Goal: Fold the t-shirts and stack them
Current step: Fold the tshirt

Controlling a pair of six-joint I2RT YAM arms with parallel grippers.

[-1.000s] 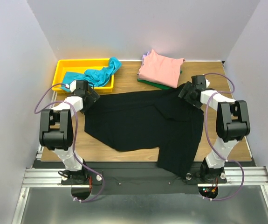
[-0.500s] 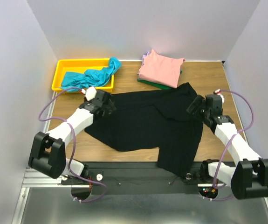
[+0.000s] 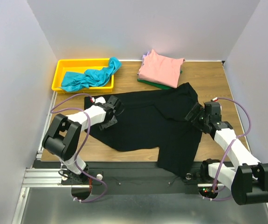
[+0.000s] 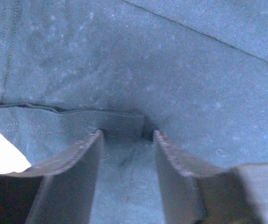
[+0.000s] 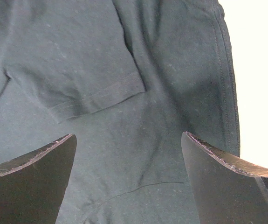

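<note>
A crumpled teal cloth t-shirt lies in the yellow plastic bin at the wooden tabletop's far-left corner. The left gripper, jaws narrowly parted, sets its tips against a hem of the large black cloth t-shirt, which is spread across the middle and hangs over the near edge. A folded salmon-pink t-shirt tops a green one at the far edge, and the right gripper hovers wide open over the black shirt's right side.

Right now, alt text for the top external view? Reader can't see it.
A large black t-shirt lies spread on a wooden table, with the left pincer and right pincer low over its two sides. Behind it, a teal shirt spills from a yellow bin, and a folded salmon-pink shirt tops a small stack.
</note>
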